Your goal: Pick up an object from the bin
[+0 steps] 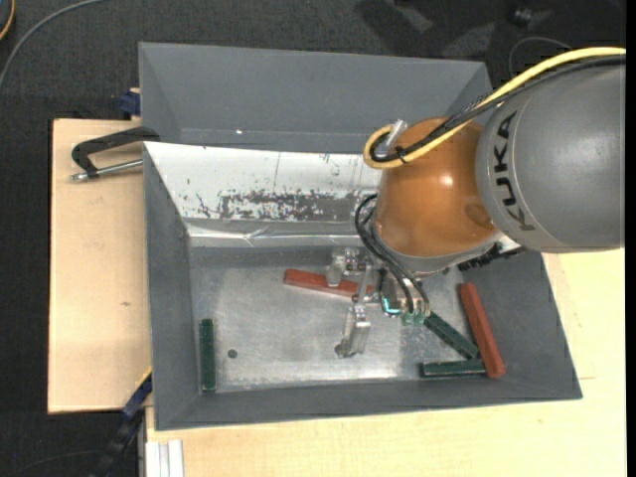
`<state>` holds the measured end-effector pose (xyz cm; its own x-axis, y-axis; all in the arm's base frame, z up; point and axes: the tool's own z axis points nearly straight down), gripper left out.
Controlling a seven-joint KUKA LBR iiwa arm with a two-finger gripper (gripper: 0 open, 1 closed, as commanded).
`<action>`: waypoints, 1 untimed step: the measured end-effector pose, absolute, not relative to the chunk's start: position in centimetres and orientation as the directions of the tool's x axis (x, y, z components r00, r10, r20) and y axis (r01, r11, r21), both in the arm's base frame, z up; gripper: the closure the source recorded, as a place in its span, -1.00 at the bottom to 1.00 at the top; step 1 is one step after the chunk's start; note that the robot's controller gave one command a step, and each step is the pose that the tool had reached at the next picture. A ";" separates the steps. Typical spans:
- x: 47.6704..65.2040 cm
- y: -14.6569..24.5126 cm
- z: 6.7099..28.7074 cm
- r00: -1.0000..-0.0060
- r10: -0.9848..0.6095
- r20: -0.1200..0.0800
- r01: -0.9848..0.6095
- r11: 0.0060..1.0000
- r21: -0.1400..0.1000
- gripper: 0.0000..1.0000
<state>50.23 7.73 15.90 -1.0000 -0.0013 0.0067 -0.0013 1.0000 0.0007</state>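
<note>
End effector (pixel 351 338): low over the bare floor of the bin (pixel 167 266), a little toward 5 o'clock from its centre; open or closed cannot be told; nothing seen in its grasp.
Nearest thing: flat red bar (pixel 310 280), just at the end effector's 11 o'clock, near the bin's centre.
Red bars: two; the second red bar (pixel 481 328) lies at 4 o'clock.
Green bars: three; upright green bar (pixel 206 354) at 8 o'clock, slanted green bar (pixel 449 336) and level green bar (pixel 449 369) at 4 o'clock.
Hidden: the orange cover (pixel 432 192) hides the end effector's upper part; the flat red bar's right end goes behind it.

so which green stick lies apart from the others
The green stick by the left wall; the other two green sticks lie at right beside a red stick.
</note>
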 end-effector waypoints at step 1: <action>55.6 6.7 7.1 -0.996 -0.090 -0.002 -0.090 0.996 0.001 -1.00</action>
<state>55.64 6.69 7.13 -0.9959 -0.0904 -0.0021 -0.0904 0.9959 0.0006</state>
